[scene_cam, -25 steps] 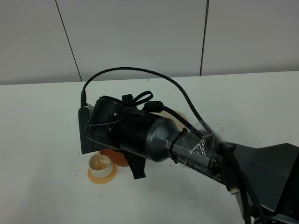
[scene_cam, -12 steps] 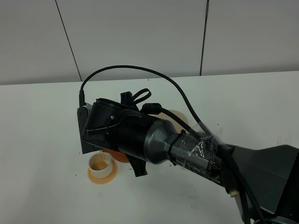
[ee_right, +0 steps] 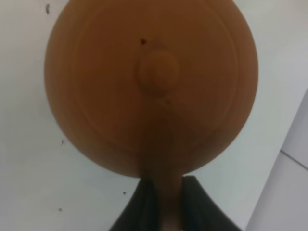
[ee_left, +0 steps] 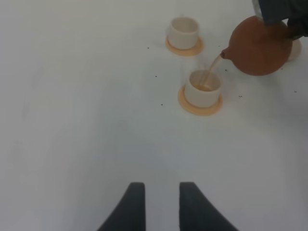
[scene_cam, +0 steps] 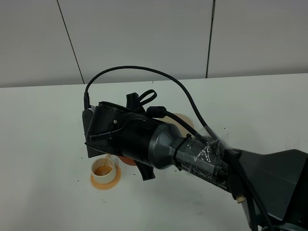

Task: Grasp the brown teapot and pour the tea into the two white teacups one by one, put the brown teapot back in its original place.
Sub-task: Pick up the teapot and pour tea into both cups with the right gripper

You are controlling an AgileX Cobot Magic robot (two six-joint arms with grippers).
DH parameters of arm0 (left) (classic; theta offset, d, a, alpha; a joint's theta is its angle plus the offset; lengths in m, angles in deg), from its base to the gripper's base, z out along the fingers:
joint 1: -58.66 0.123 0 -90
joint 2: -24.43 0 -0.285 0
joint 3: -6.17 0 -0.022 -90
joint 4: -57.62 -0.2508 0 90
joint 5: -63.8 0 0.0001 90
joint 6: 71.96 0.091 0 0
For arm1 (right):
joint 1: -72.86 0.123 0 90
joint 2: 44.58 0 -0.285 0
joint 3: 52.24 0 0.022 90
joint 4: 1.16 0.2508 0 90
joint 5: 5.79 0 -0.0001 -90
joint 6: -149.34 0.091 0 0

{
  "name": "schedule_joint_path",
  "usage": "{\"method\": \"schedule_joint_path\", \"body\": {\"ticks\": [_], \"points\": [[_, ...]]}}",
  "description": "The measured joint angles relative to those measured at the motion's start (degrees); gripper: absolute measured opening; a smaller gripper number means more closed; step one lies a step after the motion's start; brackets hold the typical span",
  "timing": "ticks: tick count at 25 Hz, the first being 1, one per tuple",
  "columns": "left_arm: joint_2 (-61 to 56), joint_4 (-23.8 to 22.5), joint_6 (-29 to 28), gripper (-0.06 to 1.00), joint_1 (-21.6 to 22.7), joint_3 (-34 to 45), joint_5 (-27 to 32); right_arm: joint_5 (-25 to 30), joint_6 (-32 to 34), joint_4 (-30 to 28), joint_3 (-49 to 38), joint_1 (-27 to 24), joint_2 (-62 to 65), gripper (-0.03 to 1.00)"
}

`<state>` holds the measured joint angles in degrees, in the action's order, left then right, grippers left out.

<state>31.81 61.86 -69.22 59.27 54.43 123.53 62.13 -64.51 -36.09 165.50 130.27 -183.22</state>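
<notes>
Fingers (ee_left: pixel 136 209) of the left gripper (ee_left: pixel 161 209) stand apart with nothing between them, released above the bare white table (ee_left: pixel 72 120). At the left of the scene a cup (scene_cam: pixel 107 176) sits on an orange coaster (scene_cam: pixel 94 182), with amber liquid showing inside it. A thin stream of tea (ee_left: pixel 211 67) falls into it from the spout (ee_left: pixel 225 54) of the teapot (ee_left: pixel 260 45), which hangs tilted, spout down, just to the right of the cup and above it, clear of the table. The other cup (ee_left: pixel 183 32) stands near the first on its own coaster; from the high camera the arm (scene_cam: pixel 159 144) hides it. The right gripper (ee_right: pixel 166 185) is clenched on the teapot's handle (ee_right: pixel 162 159), its two black fingers pressing either side. The lid (ee_right: pixel 159 67) faces the wrist camera. Further right, behind the arm, lies the pale saucer (scene_cam: pixel 179 118), only partly visible.
</notes>
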Motion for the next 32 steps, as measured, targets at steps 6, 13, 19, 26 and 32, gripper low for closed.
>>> {"method": "schedule_joint_path", "body": {"ticks": [6,13,19,26,32], "points": [[0.0,0.0,0.0,0.24,0.0,0.0,0.0,0.63,0.0,-0.07,0.0,0.0,0.0,0.09],[0.0,0.0,0.0,0.24,0.0,0.0,0.0,1.0,-0.05,-1.57,0.0,0.69,0.0,0.09],[0.0,0.0,0.09,0.24,0.0,0.0,0.0,0.94,-0.08,-2.22,0.0,1.21,0.0,0.09],[0.0,0.0,0.04,0.24,0.0,0.0,0.0,1.45,-0.08,-2.51,0.0,1.33,0.0,0.09],[0.0,0.0,0.04,0.24,0.0,0.0,0.0,1.4,-0.03,-3.97,0.0,2.25,0.0,0.09]]}}
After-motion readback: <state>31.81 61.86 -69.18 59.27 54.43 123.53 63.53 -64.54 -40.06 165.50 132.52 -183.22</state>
